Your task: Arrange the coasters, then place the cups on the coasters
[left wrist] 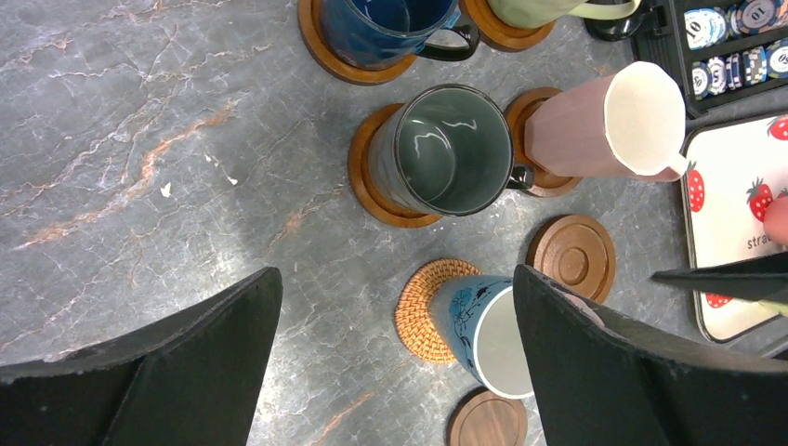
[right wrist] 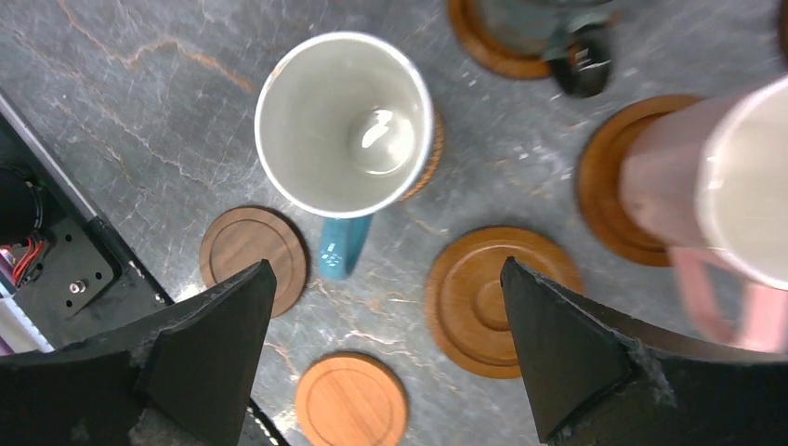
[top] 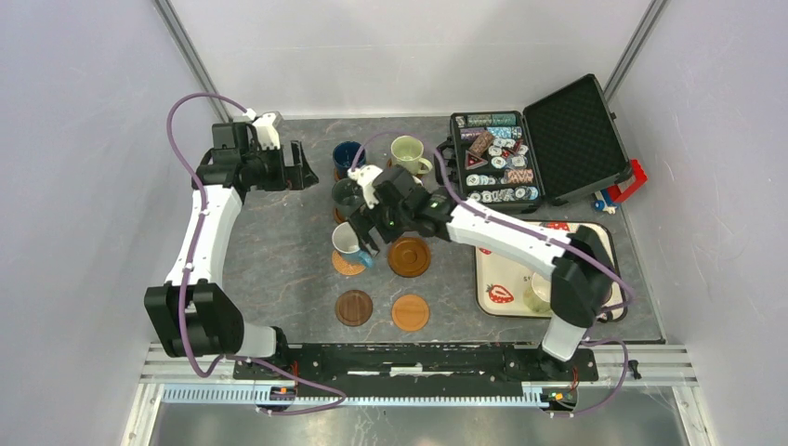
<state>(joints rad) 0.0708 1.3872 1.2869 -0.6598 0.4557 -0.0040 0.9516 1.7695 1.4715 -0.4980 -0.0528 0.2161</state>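
Observation:
The coasters lie in two columns at mid-table. A light blue cup (top: 344, 238) (right wrist: 344, 121) stands on a woven coaster (left wrist: 423, 307), its handle toward my right gripper (top: 370, 243) (right wrist: 386, 269). That gripper hangs open just above and beside the cup, holding nothing. Behind it, dark blue (top: 348, 156), pale green (top: 407, 151), grey-green (left wrist: 451, 149) and pink (left wrist: 604, 125) cups each stand on a coaster. A ridged coaster (right wrist: 492, 297), a dark coaster (right wrist: 253, 255) and an orange coaster (right wrist: 351, 400) are bare. My left gripper (top: 302, 172) (left wrist: 395, 279) is open at the back left.
A white strawberry-print tray (top: 491, 279) sits at the right with another cup (top: 539, 294) on it, partly behind my right arm. An open black case of poker chips (top: 520, 153) stands at the back right. Grey walls close the table's sides and back.

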